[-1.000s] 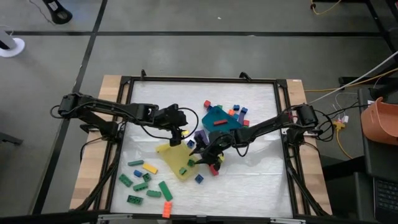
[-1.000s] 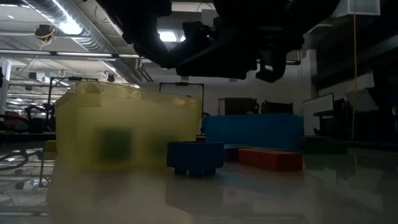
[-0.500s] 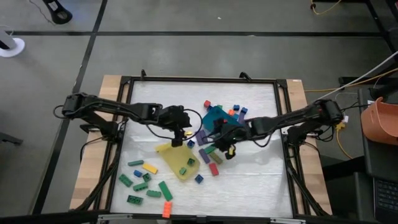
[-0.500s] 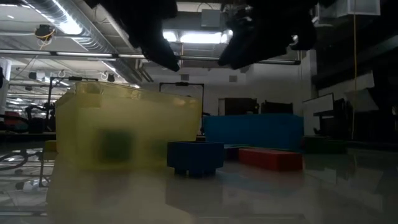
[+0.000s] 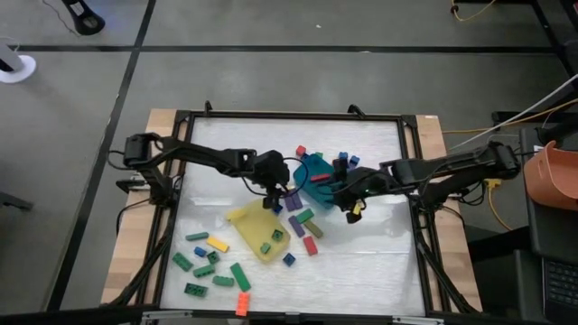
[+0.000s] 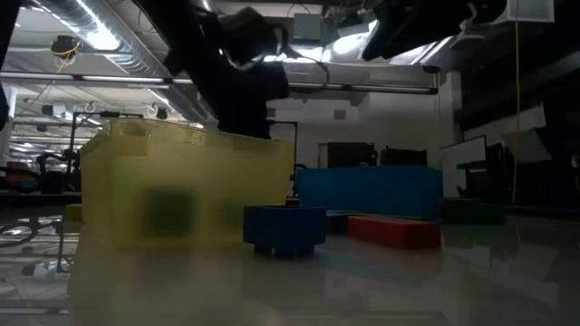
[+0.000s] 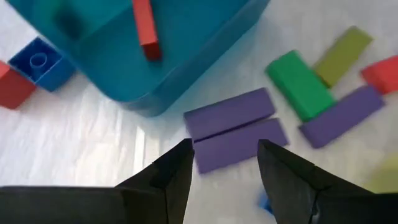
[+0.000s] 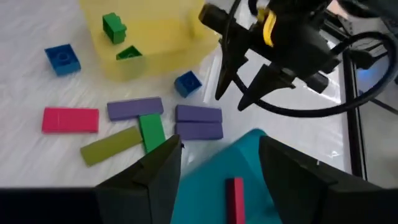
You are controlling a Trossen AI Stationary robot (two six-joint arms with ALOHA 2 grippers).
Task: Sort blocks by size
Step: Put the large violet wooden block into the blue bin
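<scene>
1. The blocks (image 5: 302, 221) lie scattered on the white table (image 5: 379, 262): a clutch of long bars sits mid-table between the yellow tray (image 5: 257, 233) and the teal tray (image 5: 318, 171), and more green and yellow ones lie toward the near left corner.
2. In the left wrist view two purple bars (image 7: 233, 127) lie side by side and touching, long axes parallel, with one end near the teal tray's corner; a green bar (image 7: 300, 84), an olive bar (image 7: 342, 55) and another purple bar (image 7: 342, 115) lie at slants beside them.
3. A red bar (image 8: 234, 199) lies inside the teal tray, seen in both wrist views.
4. The left gripper (image 5: 275, 187) hovers over the paired purple bars, fingers (image 7: 171, 177) parted, grasping nothing.
5. The right gripper (image 5: 348, 200) hangs over the teal tray's near edge, fingers (image 8: 155, 168) spread and empty.
6. The right wrist and high views both show two green blocks (image 8: 115, 28) inside the yellow tray.
7. The low view shows a blue cube (image 6: 284, 228) upright before that tray.
</scene>
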